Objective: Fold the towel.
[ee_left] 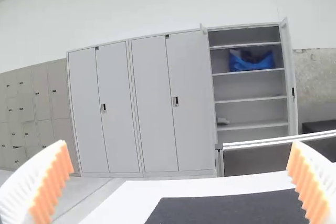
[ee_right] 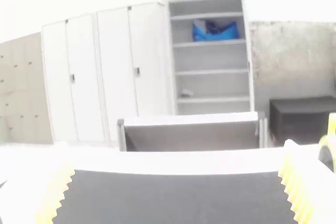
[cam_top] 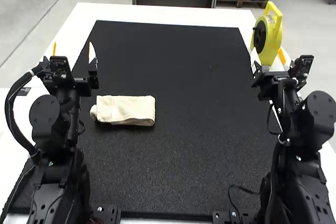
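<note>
My left gripper stands open above the mat's left side, beyond the towel and to its left. The cream towel lies on the black mat, folded into a compact strip running left to right, with a rounded bulge at its left end. Over the mat's far right side, my right gripper is also open, well away from the towel. In the left wrist view, the left gripper has widely parted fingers with nothing between them. The right gripper is likewise spread and holding nothing in the right wrist view.
A yellow reel with a handle stands at the table's right edge, close beyond the right gripper. White table surface borders the mat. A cable curls near the right arm's base.
</note>
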`<state>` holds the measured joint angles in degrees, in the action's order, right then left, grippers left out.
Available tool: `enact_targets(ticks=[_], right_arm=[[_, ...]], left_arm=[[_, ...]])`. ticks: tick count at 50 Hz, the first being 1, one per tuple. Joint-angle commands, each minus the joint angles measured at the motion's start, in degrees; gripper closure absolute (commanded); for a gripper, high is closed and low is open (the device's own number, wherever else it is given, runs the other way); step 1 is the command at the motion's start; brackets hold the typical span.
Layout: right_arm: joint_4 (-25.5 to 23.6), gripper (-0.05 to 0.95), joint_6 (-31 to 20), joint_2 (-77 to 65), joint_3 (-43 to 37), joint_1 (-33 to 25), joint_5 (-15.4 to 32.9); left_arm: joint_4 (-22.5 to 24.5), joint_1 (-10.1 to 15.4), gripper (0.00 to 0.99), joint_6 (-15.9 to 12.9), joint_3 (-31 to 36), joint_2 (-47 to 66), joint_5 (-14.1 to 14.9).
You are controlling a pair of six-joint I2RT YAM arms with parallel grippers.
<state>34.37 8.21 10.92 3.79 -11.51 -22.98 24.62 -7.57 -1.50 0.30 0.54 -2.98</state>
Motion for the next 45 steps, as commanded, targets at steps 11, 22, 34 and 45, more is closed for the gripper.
enact_targets(ticks=[11,22,34,45], right_arm=[[-1.2,0.00,-2.6,-10.7,-3.5,-4.0,-2.9],[-13.5,-0.01,-9.5,-10.7,-3.8,-6.9,-2.6],[-24.7,-0.01,-12.4,-10.7,-3.8,-7.7,-2.6],[-34.4,-0.01,-18.6,-10.7,-3.8,-7.7,-2.9]], left_arm=[[-4.8,0.5,0.026,3.1,-0.2,-0.6,1.3],[-8.9,0.5,0.026,3.0,-0.2,-0.6,6.5],[-14.5,0.4,0.026,4.4,-0.2,-0.6,8.0],[-20.9,0.4,0.026,7.1,-0.2,-0.6,8.1]])
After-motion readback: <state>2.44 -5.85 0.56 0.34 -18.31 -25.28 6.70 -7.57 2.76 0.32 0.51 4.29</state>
